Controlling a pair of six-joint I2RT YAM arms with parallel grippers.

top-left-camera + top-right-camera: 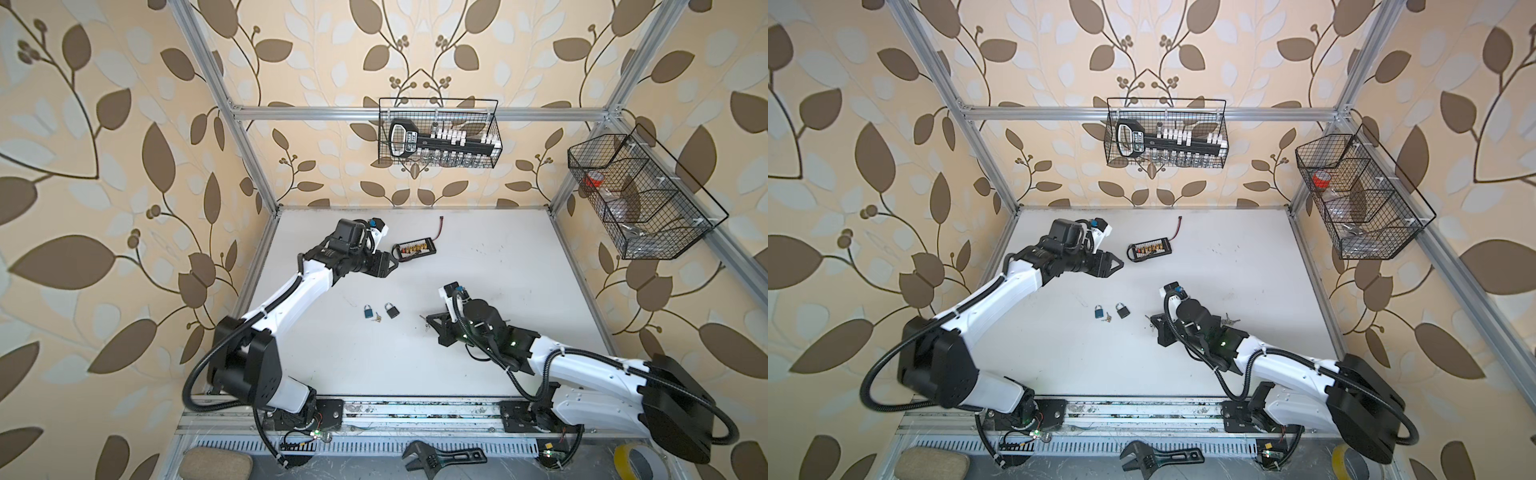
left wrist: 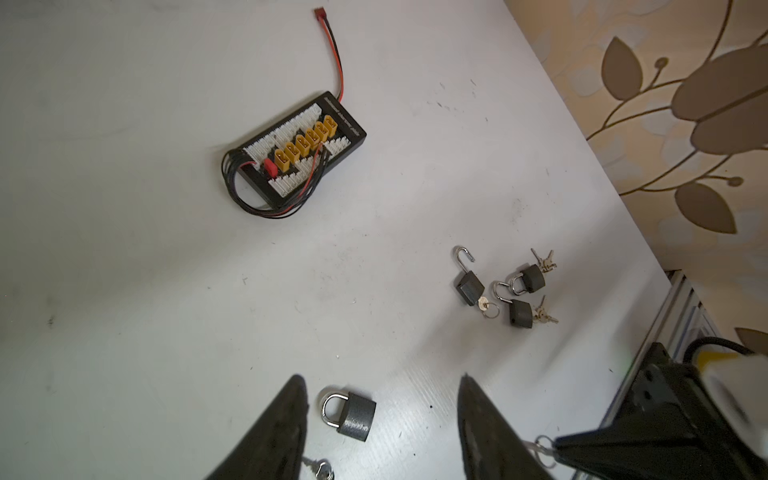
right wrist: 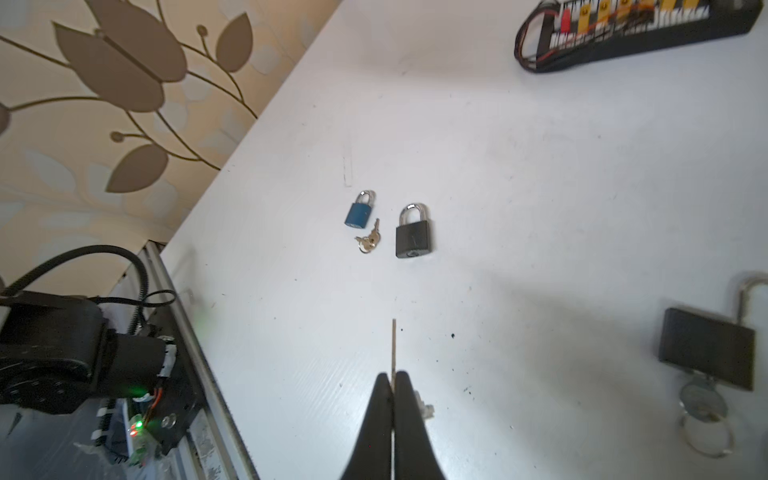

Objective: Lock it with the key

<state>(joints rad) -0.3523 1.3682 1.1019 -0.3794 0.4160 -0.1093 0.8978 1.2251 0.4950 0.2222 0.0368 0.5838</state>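
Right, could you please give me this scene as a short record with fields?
left tool: open, holding nothing
right tool: shut on a key
black padlock: shackle shut, lying flat
blue padlock: shackle shut, beside the black one
loose keys: between those two padlocks
open padlock: shackle swung open, second key at its base
connector board: apart from the padlocks, toward the back
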